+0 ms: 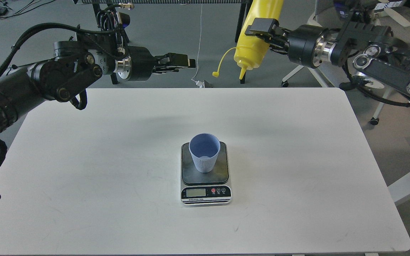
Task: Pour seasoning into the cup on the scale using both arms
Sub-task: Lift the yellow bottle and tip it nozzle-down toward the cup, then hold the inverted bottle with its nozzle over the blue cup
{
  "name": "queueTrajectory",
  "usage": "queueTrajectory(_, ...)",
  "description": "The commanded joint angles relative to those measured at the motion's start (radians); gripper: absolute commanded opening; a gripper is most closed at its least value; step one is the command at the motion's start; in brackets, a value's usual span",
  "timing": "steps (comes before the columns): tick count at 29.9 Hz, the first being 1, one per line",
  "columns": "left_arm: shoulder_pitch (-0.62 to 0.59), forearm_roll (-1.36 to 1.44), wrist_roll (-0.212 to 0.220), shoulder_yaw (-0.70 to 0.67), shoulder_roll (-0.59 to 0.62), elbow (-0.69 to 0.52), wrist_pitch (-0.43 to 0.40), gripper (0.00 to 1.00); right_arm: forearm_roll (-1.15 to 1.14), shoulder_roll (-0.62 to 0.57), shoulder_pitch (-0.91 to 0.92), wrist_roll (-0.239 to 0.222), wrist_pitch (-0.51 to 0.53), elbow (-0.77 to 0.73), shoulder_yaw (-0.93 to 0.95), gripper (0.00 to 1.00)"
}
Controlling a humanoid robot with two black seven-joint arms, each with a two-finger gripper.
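Note:
The light-blue ribbed cup [204, 155] stands upright on the dark platform of the scale [205, 180] at the table's middle. My right gripper [262, 29] is shut on the yellow seasoning bottle [255, 39], held upside down high beyond the table's far edge, nozzle pointing down, its cap strap [221, 65] dangling to the left. The bottle is far behind and to the right of the cup. My left gripper [183, 62] points right above the far edge, fingers close together and empty.
The white table [297, 160] bears only the scale. Beyond it are dark table legs [245, 42], a grey office chair [361, 60] at the right and a white cable on the floor.

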Motion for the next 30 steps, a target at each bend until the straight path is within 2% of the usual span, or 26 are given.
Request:
queueTrajectory(1, 0.001, 0.002, 0.000, 0.001, 0.001, 0.003, 0.000, 0.72, -0.017, 0.044, -0.001, -0.015, 0.004, -0.016, -0.034, 0.11)
queueTrajectory(8, 0.011, 0.005, 0.000, 0.003, 0.002, 0.011, 0.000, 0.73, -0.046, 0.153, -0.008, -0.018, -0.003, -0.036, -0.116, 0.11)
queueTrajectory(30, 0.024, 0.003, 0.000, 0.001, 0.002, 0.011, 0.000, 0.73, -0.061, 0.322, -0.025, -0.017, -0.019, -0.148, -0.203, 0.11)
